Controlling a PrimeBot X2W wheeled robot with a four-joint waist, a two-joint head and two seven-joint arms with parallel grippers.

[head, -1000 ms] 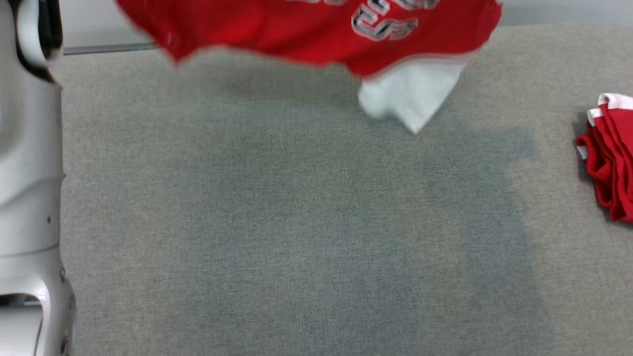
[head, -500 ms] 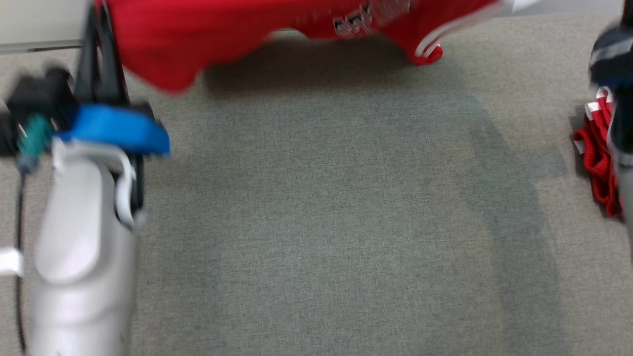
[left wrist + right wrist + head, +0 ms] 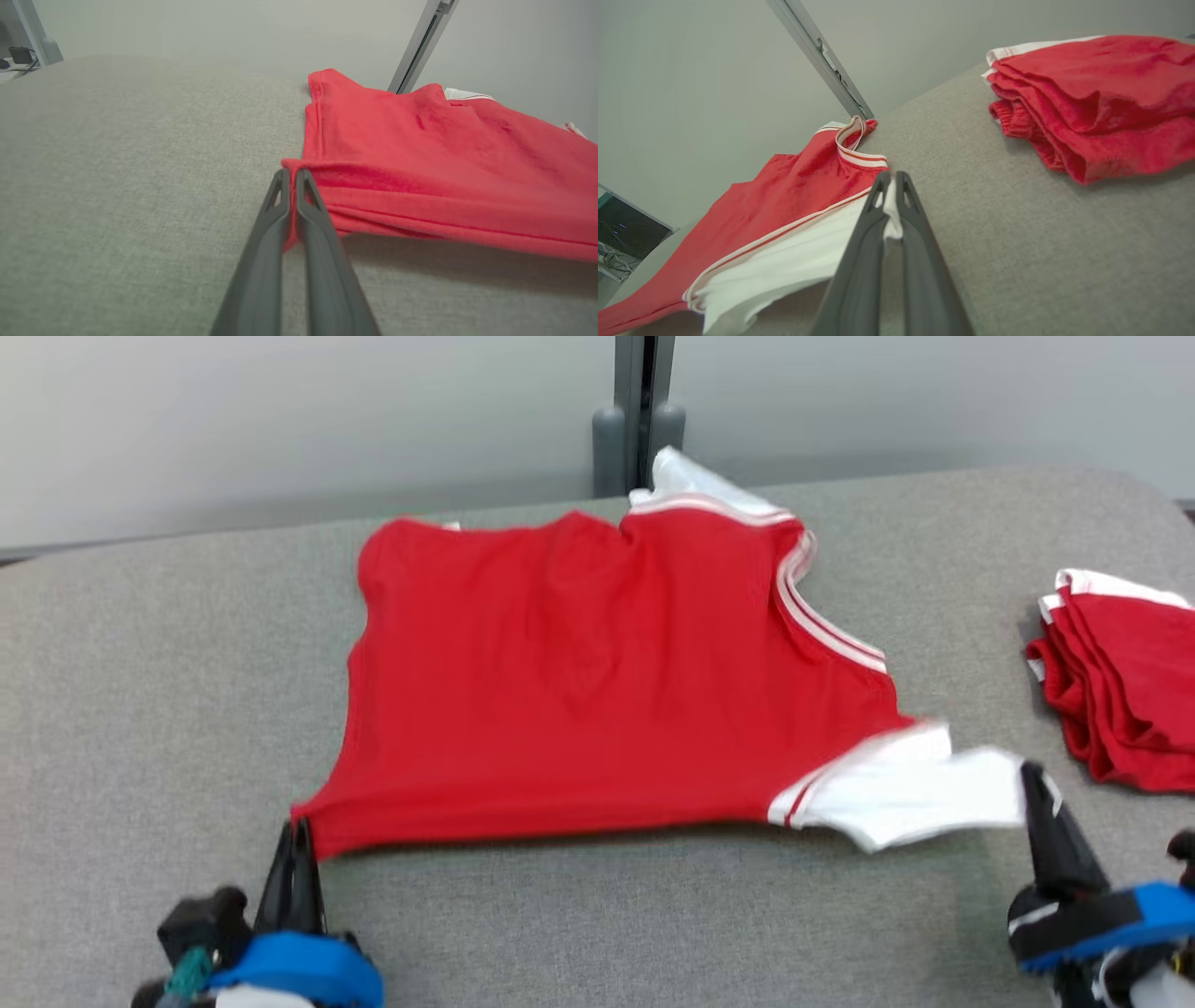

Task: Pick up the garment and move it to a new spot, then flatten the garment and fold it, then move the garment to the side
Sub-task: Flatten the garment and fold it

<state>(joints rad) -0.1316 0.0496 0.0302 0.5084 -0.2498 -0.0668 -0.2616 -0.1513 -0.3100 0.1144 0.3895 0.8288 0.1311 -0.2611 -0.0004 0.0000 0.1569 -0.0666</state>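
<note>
the garment [image 3: 579,681] is a red sleeveless jersey with white trim striped in red along its armhole and a white panel at its 4 o'clock corner. it lies spread over the middle of the grey fabric table [image 3: 140,709] in the head view, plain side up, with a few soft wrinkles near its 12 o'clock edge and a white flap sticking out there. its near hem runs from 7 o'clock to 4 o'clock. in the left wrist view that hem sits slightly raised, with a shadow under it.

the left gripper [image 3: 299,826], at 7 o'clock in the head view, has its jaws pressed together on the red hem corner, with cloth caught between the fingers. the right gripper [image 3: 1032,775], at 4 o'clock, pinches the tip of the white panel between its closed jaws, as the right wrist view shows plainly.

bare table lies wide at 9 o'clock of the garment and along the near strip at 6 o'clock. the far table edge is just beyond the garment at 12 o'clock, where a grey post [image 3: 637,420] stands against a pale wall.

at 3 o'clock, apart from the garment, a folded red pile [image 3: 1120,681] with white edging sits near the table's right edge.
</note>
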